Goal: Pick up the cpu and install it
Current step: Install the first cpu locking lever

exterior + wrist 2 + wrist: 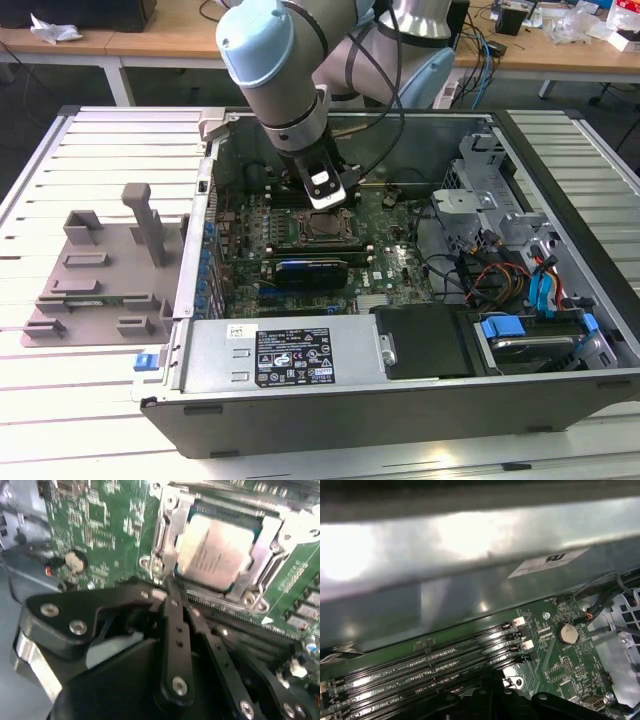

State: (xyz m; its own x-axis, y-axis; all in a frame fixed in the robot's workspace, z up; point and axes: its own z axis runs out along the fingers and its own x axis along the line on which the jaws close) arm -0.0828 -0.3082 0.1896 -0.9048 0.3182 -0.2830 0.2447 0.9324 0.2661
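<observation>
Surface: slatted white work table [90,130], with a grey moulded fixture tray [100,275] lying on it toward the exterior view's left. Behind the table, wooden desks [170,40] carry cables and loose items.

Main item: open computer case [400,400] lying on its side on the table. Inside it sit a green motherboard [395,265], a silver-grey power supply [290,352] with a label along the near edge, a drive cage [490,190] and blue-tabbed cables [545,285] toward the exterior view's right.

Cpu [215,547]: seated in the metal socket frame [167,535] on the motherboard, silvery top plate facing up, frame bars along its edges. In the exterior view the socket [322,228] lies just below the arm's tool.

Other board features: coin cell battery [75,561], also seen in the first wrist view [566,633]; four long memory slots [430,662] running beside the case wall [445,595].

Gripper [172,592]: black linkage fingers drawn together to a narrow tip, with nothing between them. The tip hovers just beside the socket frame's near edge; whether it touches the frame cannot be told. In the exterior view the gripper [328,190] hangs from the pale blue and grey arm [275,60], reaching down into the case above the socket.
</observation>
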